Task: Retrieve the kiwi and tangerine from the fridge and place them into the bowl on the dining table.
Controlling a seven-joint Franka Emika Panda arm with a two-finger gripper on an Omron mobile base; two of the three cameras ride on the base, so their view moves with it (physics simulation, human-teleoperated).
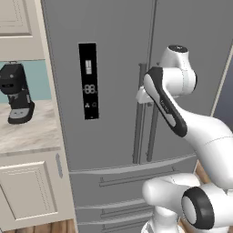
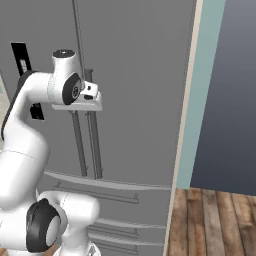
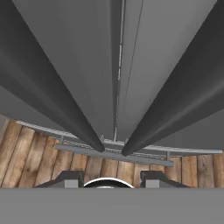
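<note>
**Desk:** What are the fingers doing?

**Photographer:** The gripper is pressed up against the fridge, level with the two bar handles at the seam between the French doors. In the hand view both bars slant outward, up to the left and right, from beyond the fingertips. Whether the jaws stand apart or pinch a bar, I cannot tell.

**Desk:** And the fruit?

**Photographer:** Neither kiwi nor tangerine is visible; both doors are shut, so presumably they sit inside.

**Desk:** How will that door handle?

**Photographer:** My guess: stiff, heavy, held by a seal. The bar looks smooth and rigid, so a grip square across it around mid-height should hold. The fruit later will probably be light, soft and prone to roll.

**Desk:** Surroundings?

**Photographer:** A black display panel on the left door, a coffee machine on the counter beside it.
</note>
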